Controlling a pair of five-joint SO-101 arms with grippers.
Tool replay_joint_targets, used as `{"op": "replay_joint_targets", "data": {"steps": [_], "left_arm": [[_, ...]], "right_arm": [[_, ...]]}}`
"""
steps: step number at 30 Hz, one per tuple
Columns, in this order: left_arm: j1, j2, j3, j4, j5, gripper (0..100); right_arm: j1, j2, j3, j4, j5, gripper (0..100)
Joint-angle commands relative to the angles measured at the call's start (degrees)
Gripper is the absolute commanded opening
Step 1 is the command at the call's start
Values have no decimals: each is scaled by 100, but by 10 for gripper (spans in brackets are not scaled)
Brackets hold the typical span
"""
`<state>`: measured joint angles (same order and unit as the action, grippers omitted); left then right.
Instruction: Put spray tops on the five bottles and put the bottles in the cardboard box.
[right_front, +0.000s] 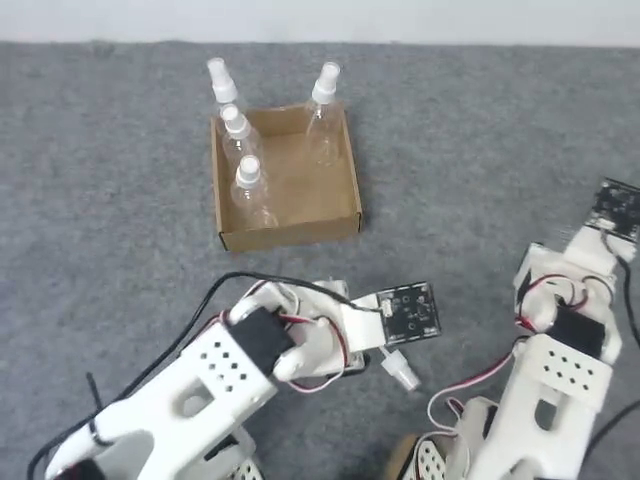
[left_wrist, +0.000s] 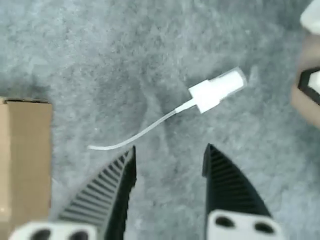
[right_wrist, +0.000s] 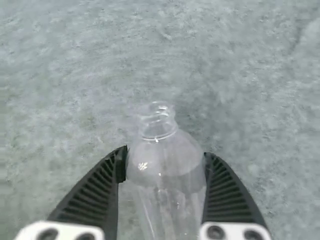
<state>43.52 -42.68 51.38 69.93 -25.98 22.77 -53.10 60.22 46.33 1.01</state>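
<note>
- At the far side of the grey carpet (right_front: 120, 200) stands the cardboard box (right_front: 300, 225), with its top open.
- Three bottles with spray tops stand upright inside it: the far-right bottle (right_front: 323, 125), the middle-left bottle (right_front: 238, 140) and the near-left bottle (right_front: 250, 192).
- A fourth capped bottle (right_front: 221, 85) stands at the far left corner of the box. I cannot tell if it is inside or just behind the wall.
- Near the left arm, well apart from the box, the loose spray top (left_wrist: 217, 90) lies on its side on the carpet, with its thin tube curved.
- The left gripper (left_wrist: 170, 150) hangs just over the carpet with its jaws spread and nothing between them. The spray top lies just beyond its fingertips, not touching.
- On the right side, the right gripper (right_wrist: 165, 154) is clenched on the uncapped bottle (right_wrist: 159, 125), one finger on each side of the clear body. The open neck sticks out past the fingertips.
</note>
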Motion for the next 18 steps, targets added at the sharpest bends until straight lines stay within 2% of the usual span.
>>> {"op": "replay_joint_targets", "data": {"steps": [1, 8, 18], "left_arm": [[18, 431, -611, -18, -422, 203], [26, 1354, -664, -580, -536, 204], [62, 2444, -673, -1240, -1310, 204]], "right_arm": [[426, -251, -229, -242, -53, 82], [1007, -259, -431, -242, -70, 82], [1666, -259, -554, -365, -70, 82]]}}
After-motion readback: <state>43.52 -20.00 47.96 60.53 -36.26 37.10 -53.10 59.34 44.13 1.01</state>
